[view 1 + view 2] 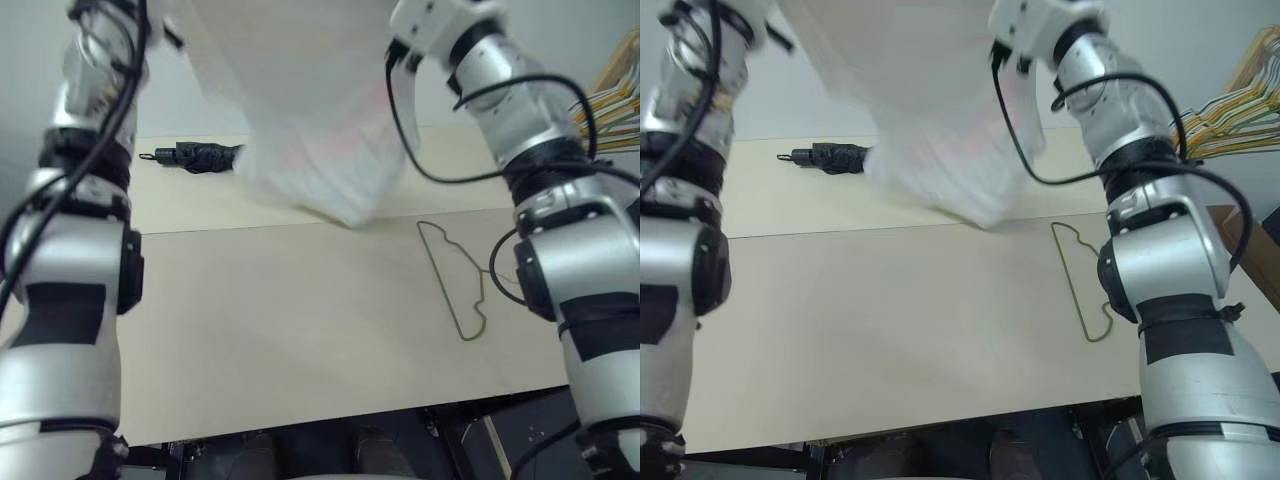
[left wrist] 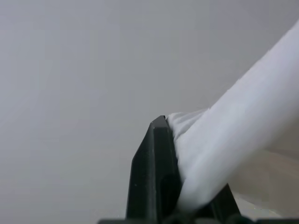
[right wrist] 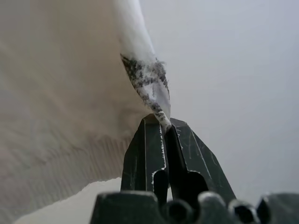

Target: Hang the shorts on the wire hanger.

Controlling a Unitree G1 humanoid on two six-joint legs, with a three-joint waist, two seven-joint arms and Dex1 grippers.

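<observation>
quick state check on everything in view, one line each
shorts: lifted off the table, hanging between both grippers
left gripper: shut on the shorts' edge
right gripper: shut on the shorts' edge
wire hanger: lying flat on the table, bare
black object: lying on the far table
coloured hangers: bunched at the right
</observation>
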